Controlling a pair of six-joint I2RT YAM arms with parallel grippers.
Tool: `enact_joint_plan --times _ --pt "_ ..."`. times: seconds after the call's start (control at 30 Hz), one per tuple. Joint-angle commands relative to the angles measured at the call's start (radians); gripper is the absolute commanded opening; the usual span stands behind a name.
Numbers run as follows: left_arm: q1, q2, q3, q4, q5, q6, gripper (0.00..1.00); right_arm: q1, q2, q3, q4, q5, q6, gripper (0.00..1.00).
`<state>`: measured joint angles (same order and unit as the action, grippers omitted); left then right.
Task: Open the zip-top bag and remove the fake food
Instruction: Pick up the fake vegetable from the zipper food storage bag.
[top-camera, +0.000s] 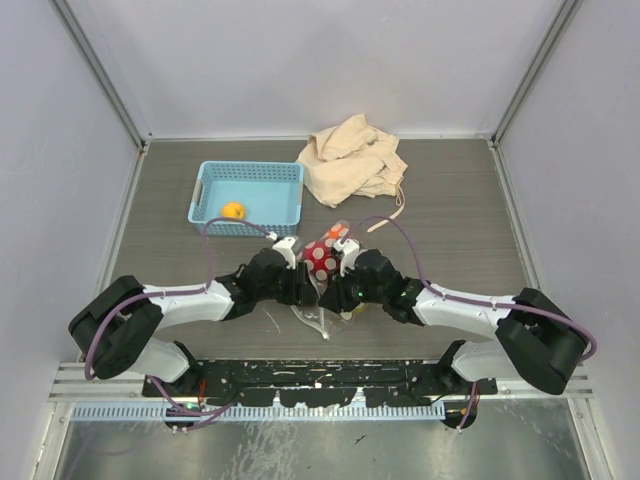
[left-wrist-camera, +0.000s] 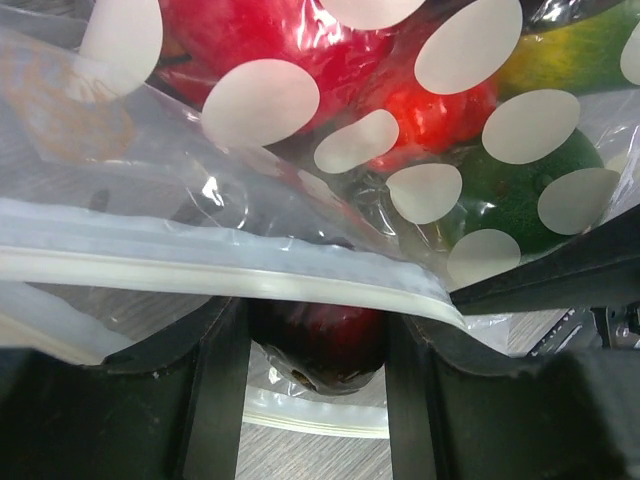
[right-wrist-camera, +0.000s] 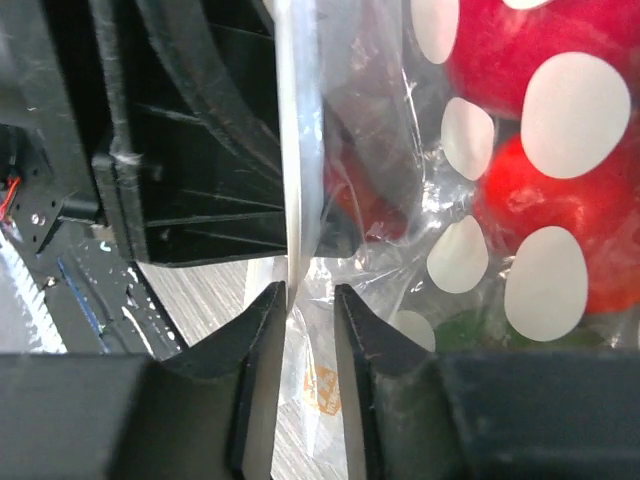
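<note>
Zip-top bag (top-camera: 321, 257), clear with white dots, sat between both grippers near the front centre of the table (top-camera: 450, 200). Red, green and yellow fake food (left-wrist-camera: 420, 110) showed through. Left gripper (left-wrist-camera: 318, 335) clamped a maroon piece. Right gripper (right-wrist-camera: 308, 300) straddled the white zip strip (right-wrist-camera: 300, 150); grip undeterminable. Bag mouth open.
</note>
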<state>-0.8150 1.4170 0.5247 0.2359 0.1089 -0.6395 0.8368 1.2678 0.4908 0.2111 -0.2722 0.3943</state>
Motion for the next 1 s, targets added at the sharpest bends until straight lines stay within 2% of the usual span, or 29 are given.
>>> enact_joint_plan --times 0.0,0.2,0.43,0.63,0.77,0.97 --pt "0.006 -0.029 -0.003 0.055 0.018 -0.002 0.08 0.011 0.012 0.052 0.025 0.085 -0.001 0.25" --pt "0.009 -0.041 -0.009 0.052 0.019 -0.002 0.08 0.012 -0.064 0.021 0.009 0.173 0.008 0.02" --pt "0.011 -0.066 -0.017 0.051 0.024 -0.007 0.07 0.012 -0.206 -0.030 -0.045 0.391 0.003 0.01" --pt "0.011 -0.089 -0.012 0.057 0.031 -0.019 0.07 0.012 -0.216 -0.031 -0.123 0.521 -0.031 0.01" --pt "0.013 -0.102 -0.009 0.067 0.040 -0.032 0.07 0.011 -0.210 -0.044 -0.135 0.563 -0.037 0.01" --pt "0.014 -0.120 -0.004 0.092 0.057 -0.055 0.07 0.012 -0.206 -0.043 -0.127 0.539 -0.044 0.01"
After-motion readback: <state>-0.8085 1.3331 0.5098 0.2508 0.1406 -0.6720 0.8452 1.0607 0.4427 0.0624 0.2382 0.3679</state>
